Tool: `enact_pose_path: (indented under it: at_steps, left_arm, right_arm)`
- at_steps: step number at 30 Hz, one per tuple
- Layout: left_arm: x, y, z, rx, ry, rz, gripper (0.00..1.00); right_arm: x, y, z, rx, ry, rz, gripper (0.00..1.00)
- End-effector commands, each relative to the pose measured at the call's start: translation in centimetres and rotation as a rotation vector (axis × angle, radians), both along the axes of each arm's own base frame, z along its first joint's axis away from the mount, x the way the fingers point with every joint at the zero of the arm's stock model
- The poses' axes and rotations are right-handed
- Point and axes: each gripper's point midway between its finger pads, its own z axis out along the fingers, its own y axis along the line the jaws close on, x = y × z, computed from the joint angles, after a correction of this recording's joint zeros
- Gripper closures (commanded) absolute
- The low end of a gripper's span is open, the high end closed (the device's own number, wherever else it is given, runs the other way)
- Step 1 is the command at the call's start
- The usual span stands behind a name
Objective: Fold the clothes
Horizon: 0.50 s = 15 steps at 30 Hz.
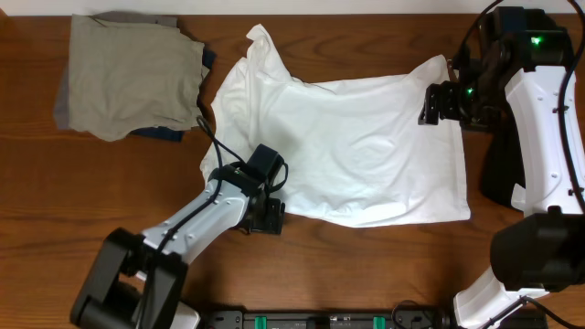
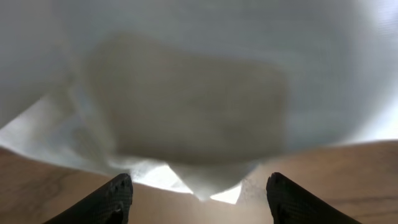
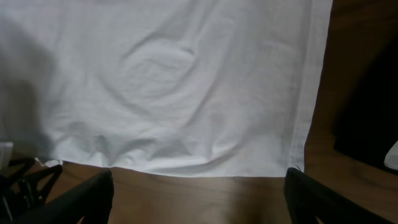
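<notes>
The white T-shirt (image 1: 356, 155) lies spread on the wooden table, plain side up; its graphic is hidden. My left gripper (image 1: 265, 215) is open at the shirt's near left edge; in the left wrist view a corner of the shirt (image 2: 205, 180) hangs between the open fingers (image 2: 199, 199), not clamped. My right gripper (image 1: 430, 102) is open at the shirt's far right edge; in the right wrist view the shirt's edge (image 3: 186, 168) lies just beyond the open fingers (image 3: 199, 199), with bare wood between them.
A khaki-tan folded garment (image 1: 128, 78) sits on darker clothes at the far left. A black garment with a white patch lies beside the shirt's right hem.
</notes>
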Motion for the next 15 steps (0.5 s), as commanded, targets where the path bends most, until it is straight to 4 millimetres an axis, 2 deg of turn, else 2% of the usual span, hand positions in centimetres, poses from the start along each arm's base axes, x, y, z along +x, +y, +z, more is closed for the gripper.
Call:
enact_pose_path:
  at_steps: [1, 3, 5, 7, 11, 15]
  left_arm:
    - [-0.7, 0.3, -1.3, 0.024, 0.045, -0.027, 0.33]
    - [-0.8, 0.4, -2.0, 0.032, 0.060, -0.028, 0.40]
    - [-0.9, 0.4, -2.5, 0.039, 0.072, -0.027, 0.69]
    - [-0.9, 0.4, -2.6, 0.041, 0.076, -0.027, 0.92]
    - [-0.9, 0.5, -2.1, 0.043, 0.079, -0.026, 0.94]
    - [-1.4, 0.7, 1.1, 0.056, 0.103, -0.026, 0.94]
  right_arm:
    - [-0.3, 0.4, 0.8, -0.002, -0.025, 0.023, 0.14]
    - [-0.3, 0.4, 0.8, -0.002, -0.023, 0.023, 0.14]
    - [-0.4, 0.4, 0.7, -0.002, -0.019, 0.023, 0.14]
    - [-0.5, 0.4, 0.7, -0.002, -0.013, 0.023, 0.15]
    - [-1.0, 0.4, 0.7, -0.002, 0.005, 0.023, 0.15]
    - [-2.0, 0.4, 0.6, -0.001, 0.046, 0.022, 0.16]
